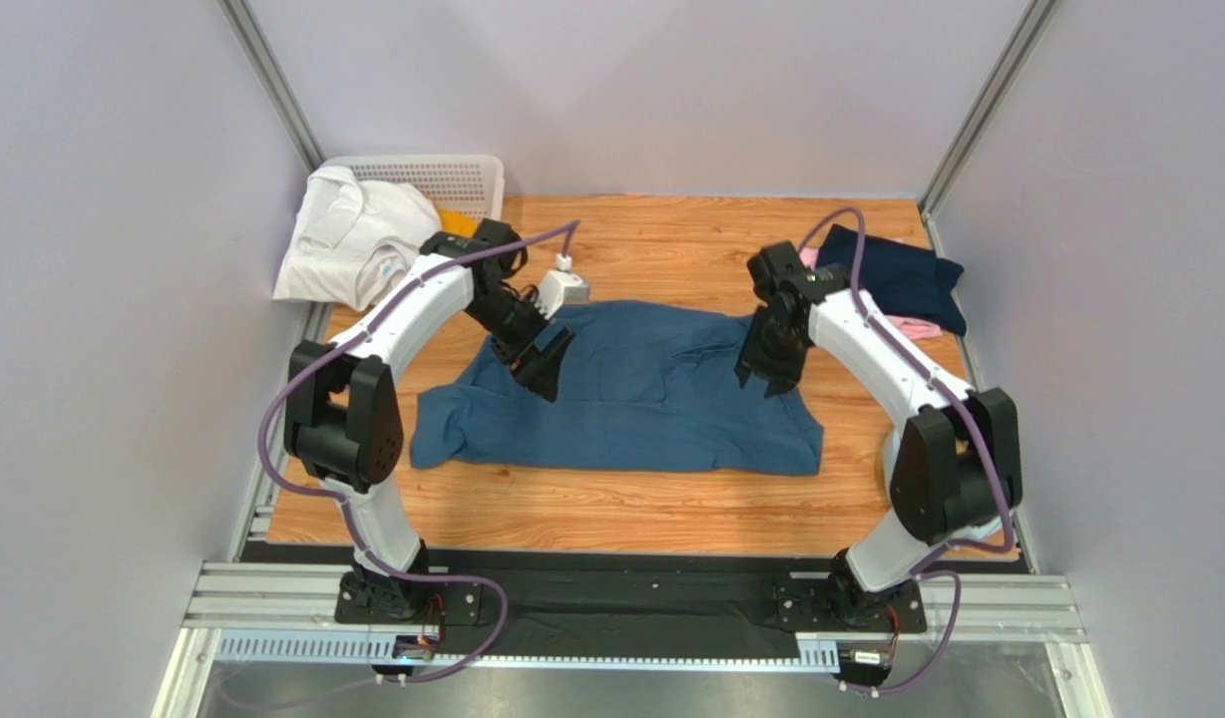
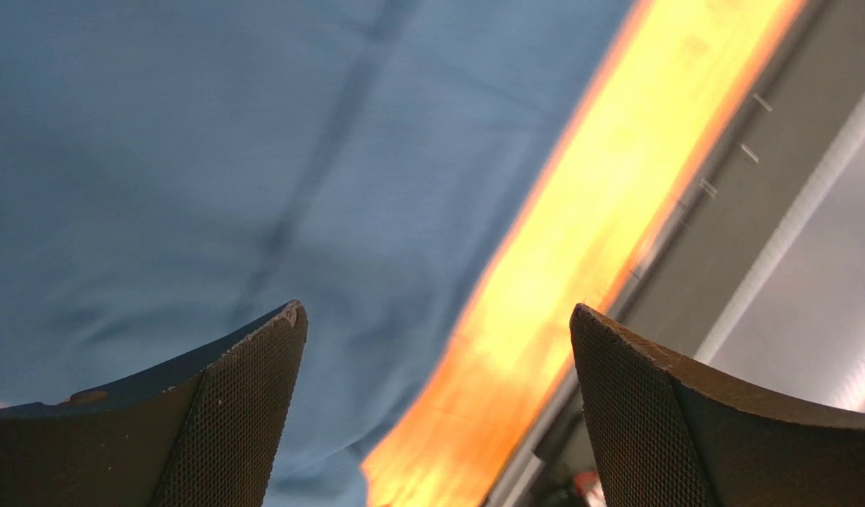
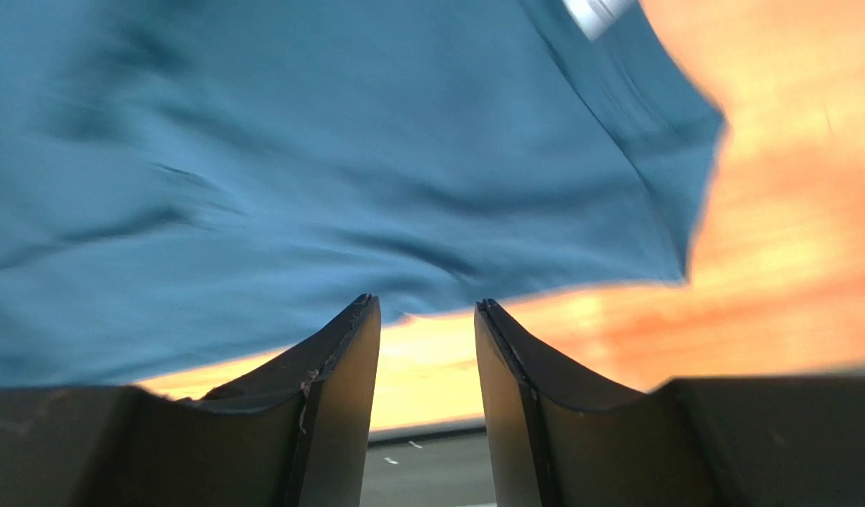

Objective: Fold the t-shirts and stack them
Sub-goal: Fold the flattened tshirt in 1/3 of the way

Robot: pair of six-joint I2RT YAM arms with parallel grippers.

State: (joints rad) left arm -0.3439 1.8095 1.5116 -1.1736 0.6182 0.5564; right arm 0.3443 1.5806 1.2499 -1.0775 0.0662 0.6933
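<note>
The large teal-blue t-shirt (image 1: 641, 392) lies spread out, wrinkled, across the middle of the wooden table (image 1: 649, 509). My left gripper (image 1: 547, 367) hovers over its left part, jaws wide open and empty; the left wrist view (image 2: 437, 312) shows the blue cloth (image 2: 193, 158) below it. My right gripper (image 1: 766, 374) hovers over the shirt's right part, jaws a little apart with nothing between them (image 3: 426, 303), the cloth (image 3: 299, 158) beyond. A dark navy shirt (image 1: 896, 277) lies on a pink one (image 1: 915, 325) at the back right. White (image 1: 349, 232) and orange (image 1: 457, 222) garments lie back left.
A white lattice basket (image 1: 446, 177) stands at the back left corner behind the white garment. A small pale cable connector sits on my left arm's wrist. Grey walls and metal posts enclose the table; a metal rail runs along the near edge.
</note>
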